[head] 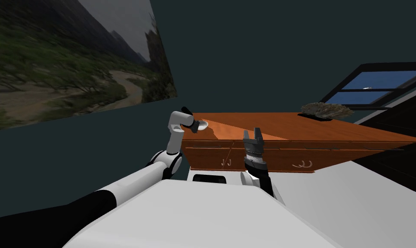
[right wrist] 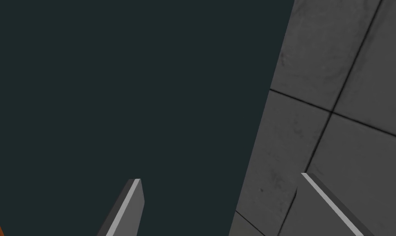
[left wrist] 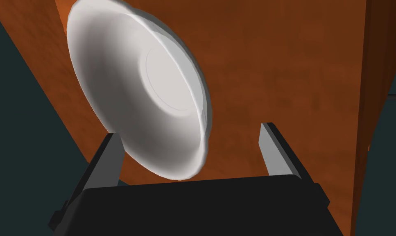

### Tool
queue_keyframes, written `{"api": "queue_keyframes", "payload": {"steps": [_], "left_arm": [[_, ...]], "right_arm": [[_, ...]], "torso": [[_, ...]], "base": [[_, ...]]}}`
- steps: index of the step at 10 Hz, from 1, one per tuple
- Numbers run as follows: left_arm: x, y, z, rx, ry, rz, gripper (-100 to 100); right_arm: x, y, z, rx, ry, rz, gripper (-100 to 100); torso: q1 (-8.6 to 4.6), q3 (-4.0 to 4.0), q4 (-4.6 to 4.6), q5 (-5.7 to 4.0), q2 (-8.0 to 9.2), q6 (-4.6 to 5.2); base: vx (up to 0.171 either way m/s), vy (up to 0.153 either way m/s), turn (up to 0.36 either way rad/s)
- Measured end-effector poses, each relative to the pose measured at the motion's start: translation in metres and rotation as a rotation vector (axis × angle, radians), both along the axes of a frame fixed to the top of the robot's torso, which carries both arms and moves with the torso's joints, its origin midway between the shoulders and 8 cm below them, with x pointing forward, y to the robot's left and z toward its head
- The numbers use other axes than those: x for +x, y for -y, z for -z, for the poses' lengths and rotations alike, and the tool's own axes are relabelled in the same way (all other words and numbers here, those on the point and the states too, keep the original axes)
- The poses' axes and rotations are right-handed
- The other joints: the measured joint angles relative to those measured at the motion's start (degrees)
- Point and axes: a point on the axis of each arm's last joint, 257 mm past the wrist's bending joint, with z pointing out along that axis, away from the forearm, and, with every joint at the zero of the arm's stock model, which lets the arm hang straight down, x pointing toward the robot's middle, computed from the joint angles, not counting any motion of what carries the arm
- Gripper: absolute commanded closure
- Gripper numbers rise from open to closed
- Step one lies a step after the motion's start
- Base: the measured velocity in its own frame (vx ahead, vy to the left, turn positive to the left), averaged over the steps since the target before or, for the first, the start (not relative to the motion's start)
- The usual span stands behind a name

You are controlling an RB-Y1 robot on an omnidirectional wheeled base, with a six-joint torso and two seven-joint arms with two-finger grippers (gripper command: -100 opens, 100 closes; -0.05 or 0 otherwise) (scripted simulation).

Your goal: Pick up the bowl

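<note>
Our left hand (left wrist: 191, 132) holds its fingers apart, the white bowl's (left wrist: 152, 90) near rim between them, probably to pinch its wall. It sits at the wooden surface's (left wrist: 274, 61) corner. Our right hand (right wrist: 220, 177) hangs spread, aside.

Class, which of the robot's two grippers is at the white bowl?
The left gripper: its open jaws reach the bowl on the wooden chest; the right gripper stands apart, also open.
</note>
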Motion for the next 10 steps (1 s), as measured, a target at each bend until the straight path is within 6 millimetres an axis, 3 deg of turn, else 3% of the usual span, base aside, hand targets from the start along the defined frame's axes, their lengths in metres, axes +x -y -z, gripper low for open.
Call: {"api": "queue_keyframes", "payload": {"steps": [6,7,8,10], "left_arm": [[-0.021,-0.009,0.014,0.044,-0.13,-0.019,-100],[-0.022,-0.009,0.014,0.046,-0.133,-0.02,0],[-0.022,-0.009,0.014,0.045,-0.133,-0.02,-100],[-0.017,-0.009,0.022,0.045,-0.135,-0.022,-100]], "right_arm": [[0.0,0.0,0.0,0.0,0.0,0.0,0],[0.0,0.0,0.0,0.0,0.0,0.0,0],[0.0,0.0,0.0,0.0,0.0,0.0,0],[0.0,0.0,0.0,0.0,0.0,0.0,0]], "torso": [[-0.06,0.07,0.03,-0.01,0.13,0.0],[-0.09,0.1,0.04,-0.02,0.18,-0.01],[-0.1,0.12,0.05,-0.02,0.2,0.0],[-0.11,0.12,0.04,-0.02,0.21,0.0]], "base": [[0.03,0.016,-0.04],[0.0,0.0,0.0],[0.002,0.001,-0.014],[0.0,0.001,-0.005]]}}
